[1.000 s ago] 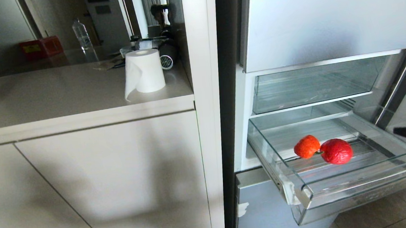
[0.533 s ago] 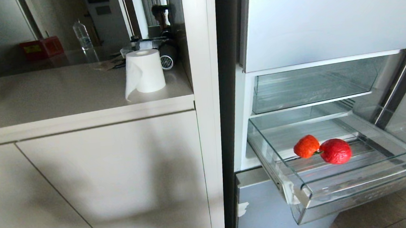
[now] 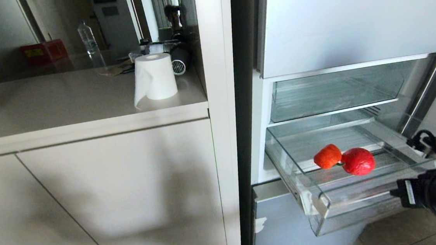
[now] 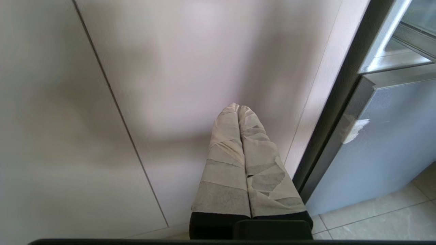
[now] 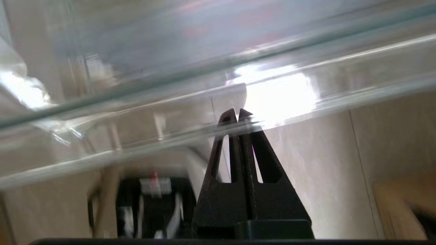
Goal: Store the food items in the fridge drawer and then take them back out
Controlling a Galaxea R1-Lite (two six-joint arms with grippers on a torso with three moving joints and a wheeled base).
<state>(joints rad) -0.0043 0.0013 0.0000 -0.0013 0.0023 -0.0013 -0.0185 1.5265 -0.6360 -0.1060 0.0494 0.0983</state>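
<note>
Two toy foods side by side in the pulled-out fridge drawer [image 3: 327,203], right of centre in the head view: orange-red ribbed ball [image 3: 327,156] on the left, touching a darker red wrinkled fruit [image 3: 358,161] on its right. Both lying on the ribbed clear floor, behind the thick front lip. Second clear bin [image 3: 332,92] above, pushed in under the silver-blue door panel [image 3: 349,14].

Changed since the earlier frames: right arm back in at the lower right edge of the head view, black wrist and cables level with the drawer's right front corner, where half a second ago only a dark sliver showed at the bottom corner. Drawer sitting slightly further in than before, front lip a little higher in the frame; both foods shifted with it by a trace.

Right gripper [image 5: 237,114] clenched on nothing, black fingertips pressed together, pointing up at the clear plastic of the drawer in the right wrist view; contact impossible to confirm.

Left gripper [image 4: 238,108] parked, tape-wrapped fingers closed flat against each other, empty, facing the beige cabinet front [image 4: 170,68] beside the fridge's dark edge.

Unchanged at upper left of the head view: paper roll [image 3: 154,77] on the countertop [image 3: 64,99], water bottle [image 3: 87,37] behind.
</note>
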